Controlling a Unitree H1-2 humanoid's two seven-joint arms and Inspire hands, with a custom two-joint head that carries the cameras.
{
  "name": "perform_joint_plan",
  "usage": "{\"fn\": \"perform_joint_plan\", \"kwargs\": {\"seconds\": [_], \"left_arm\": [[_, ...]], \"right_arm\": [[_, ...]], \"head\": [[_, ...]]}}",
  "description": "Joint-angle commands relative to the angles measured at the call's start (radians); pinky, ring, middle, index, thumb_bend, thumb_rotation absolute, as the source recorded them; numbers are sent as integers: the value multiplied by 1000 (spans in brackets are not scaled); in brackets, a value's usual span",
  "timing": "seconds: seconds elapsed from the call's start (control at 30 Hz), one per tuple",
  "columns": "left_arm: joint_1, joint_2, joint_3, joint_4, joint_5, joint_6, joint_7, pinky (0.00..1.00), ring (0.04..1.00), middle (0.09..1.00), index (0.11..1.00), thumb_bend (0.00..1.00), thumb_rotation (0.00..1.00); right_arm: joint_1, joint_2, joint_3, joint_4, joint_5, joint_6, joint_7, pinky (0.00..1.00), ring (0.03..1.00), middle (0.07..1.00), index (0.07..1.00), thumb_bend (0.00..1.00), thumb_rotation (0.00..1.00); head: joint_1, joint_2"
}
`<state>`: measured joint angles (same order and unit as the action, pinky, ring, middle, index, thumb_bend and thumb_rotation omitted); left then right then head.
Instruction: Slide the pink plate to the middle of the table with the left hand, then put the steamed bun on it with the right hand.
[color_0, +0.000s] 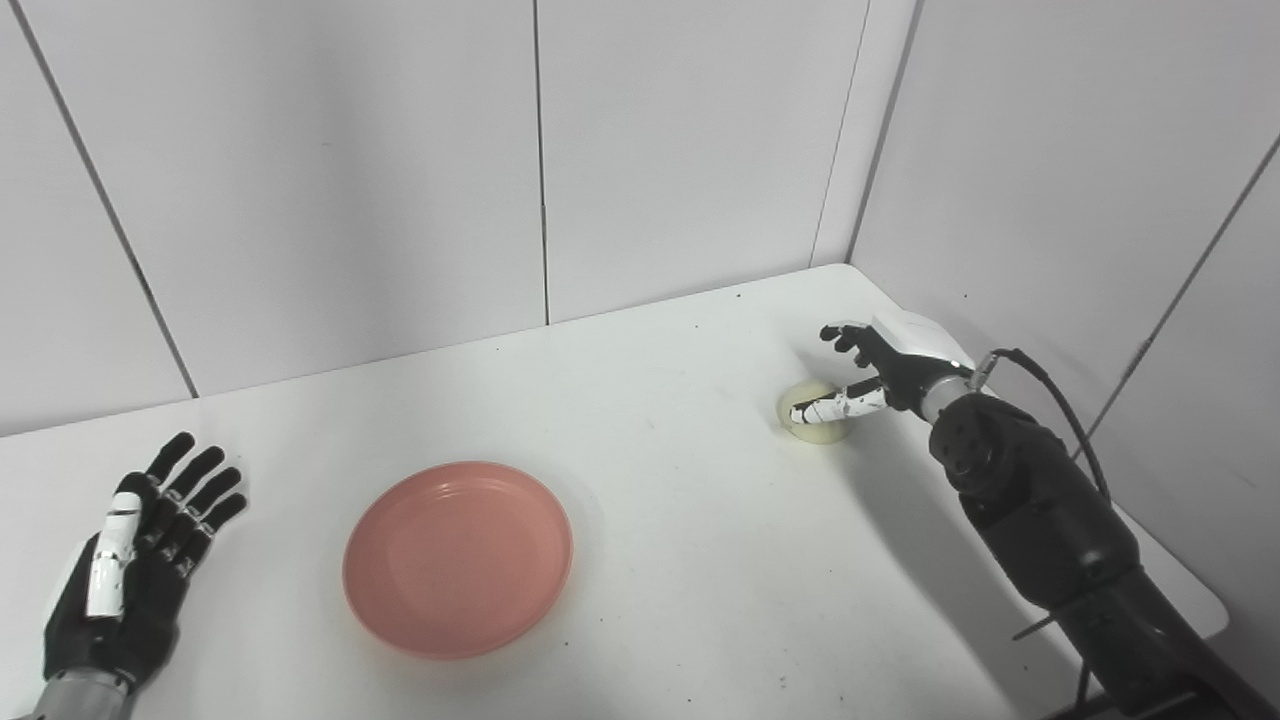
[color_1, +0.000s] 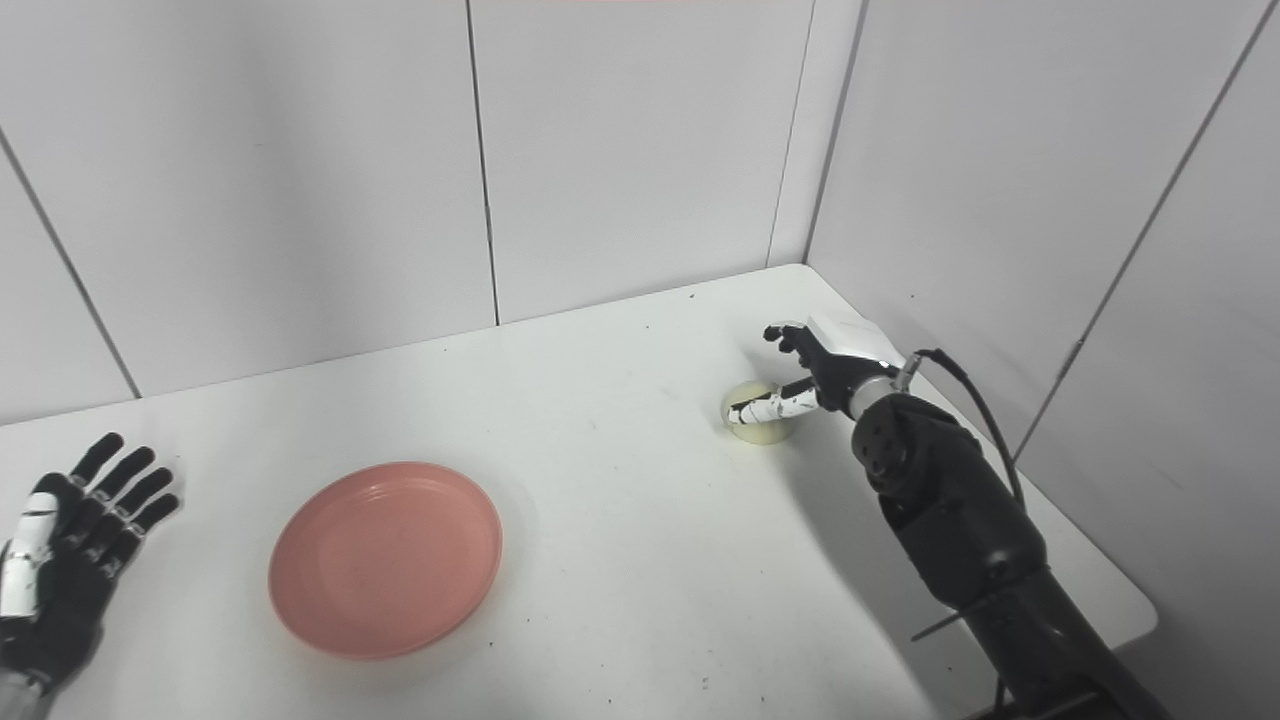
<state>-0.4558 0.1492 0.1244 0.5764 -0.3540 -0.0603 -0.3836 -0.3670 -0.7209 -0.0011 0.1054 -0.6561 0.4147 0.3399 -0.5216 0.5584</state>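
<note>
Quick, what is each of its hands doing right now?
Left hand: open, fingers spread, holding nothing.
Right hand: at the pale round steamed bun; whether it grips it cannot be told.

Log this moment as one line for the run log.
plate: near table middle, empty | left hand: open, resting apart from plate | right hand: at steamed bun, grasp unclear

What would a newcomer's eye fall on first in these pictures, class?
The pink plate stands out most, lying empty on the white table left of centre. Next comes the right robot hand near the far right corner, its fingers around a pale steamed bun. The left robot hand rests open at the table's left edge.
</note>
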Motion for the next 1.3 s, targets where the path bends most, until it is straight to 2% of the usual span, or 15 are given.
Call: {"fn": "perform_joint_plan", "kwargs": {"seconds": [0.0, 0.1, 0.33, 0.57, 0.83, 0.93, 1.0, 1.03, 1.1, 1.13, 1.17, 1.27], "left_arm": [[113, 13, 0, 65, 10, 60, 1, 851, 858, 881, 886, 484, 872], [116, 14, -1, 53, 3, 71, 0, 853, 860, 883, 887, 489, 867], [122, 18, -7, 33, 1, 80, 4, 851, 858, 883, 886, 491, 874], [134, 19, -10, 3, 6, 94, 17, 839, 853, 876, 879, 483, 878], [138, 25, -13, -5, -2, 96, -1, 851, 863, 884, 890, 481, 894], [141, 26, -14, -14, -4, 103, -1, 850, 863, 887, 893, 477, 895], [141, 26, -16, -15, -1, 103, -2, 856, 866, 890, 894, 485, 894], [141, 27, -17, -15, 0, 101, -2, 858, 865, 888, 894, 489, 893], [142, 27, -18, -17, 5, 100, 2, 854, 863, 885, 891, 490, 893], [142, 28, -18, -19, 6, 101, 3, 847, 859, 881, 887, 491, 892], [143, 28, -20, -23, 8, 102, 5, 843, 858, 880, 885, 493, 891], [146, 28, -23, -31, 11, 103, 6, 842, 859, 881, 887, 496, 893]], "right_arm": [[-56, -33, -2, 3, 7, 0, -12, 637, 774, 828, 835, 1000, 590], [-71, -35, 16, 28, 14, -4, -12, 653, 782, 828, 840, 1000, 618], [-82, -32, 38, 47, 29, 10, -5, 660, 781, 830, 842, 1000, 571], [-93, -26, 55, 78, 49, 13, -7, 715, 827, 863, 847, 985, 454], [-115, -35, 93, 107, 35, 38, 10, 736, 848, 877, 850, 1000, 396], [-125, -42, 112, 131, 30, 27, 13, 709, 828, 857, 838, 1000, 376], [-131, -43, 121, 143, 34, 28, 17, 652, 759, 802, 827, 1000, 352], [-133, -43, 123, 147, 36, 31, 19, 489, 581, 651, 814, 999, 314], [-135, -42, 125, 149, 41, 36, 24, 427, 517, 601, 806, 997, 287], [-136, -42, 126, 149, 43, 37, 26, 442, 532, 618, 800, 995, 272], [-137, -42, 128, 148, 41, 44, 35, 516, 611, 690, 794, 972, 247], [-140, -47, 133, 147, 29, 54, 62, 589, 673, 746, 790, 934, 221]], "head": [[1, 3], [0, 9], [0, 17], [3, 26], [3, 34], [2, 38], [3, 40], [3, 40], [6, 43], [6, 43], [7, 44], [8, 46]]}}
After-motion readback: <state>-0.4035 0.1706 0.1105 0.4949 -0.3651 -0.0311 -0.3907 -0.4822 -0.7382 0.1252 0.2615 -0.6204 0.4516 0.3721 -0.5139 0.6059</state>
